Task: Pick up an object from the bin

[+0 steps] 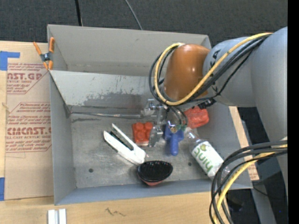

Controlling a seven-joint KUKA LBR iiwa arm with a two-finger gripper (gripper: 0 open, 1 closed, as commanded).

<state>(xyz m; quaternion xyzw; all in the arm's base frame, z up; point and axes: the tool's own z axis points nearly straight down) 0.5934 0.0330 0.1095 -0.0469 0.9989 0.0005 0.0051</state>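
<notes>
Claw (162,129) is hanging low over the floor of the grey metal bin (88,162), mid-bin, under the orange wrist cover (187,73). Cables and brackets are masking its tip, so cannot tell whether it is spread or pressed together. Nothing is showing as pinched in it.

Going view-left to view-right:
- White plastic clip-like piece (124,146) is lying flat, long axis running diagonally from upper left to lower right, apart from the claw.
- Orange-red blocky plastic piece (141,132) is sitting just beside the claw on its view-left side, touching or nearly so.
- Black shallow bowl with a red underside (154,171) is sitting by the near wall, just beside the clip's lower end, below the claw in view.
- Blue elongated plastic piece (173,143) is lying just beside the claw on its view-right side. Its long axis is running roughly top to bottom in view, with the upper end tucked under the wrist hardware.
- Red lumpy piece (197,117) is sitting further right, partly under the arm.
- Clear plastic bottle with a white-and-green label (205,157) is lying on its side, cap end pointing up-left toward the blue piece.

Judgement: the claw is sitting over the gap between the orange-red block and the blue piece, so the pick is turning on which side it goes for. The blue piece is looking easier to span, crosswise to its long axis.
</notes>
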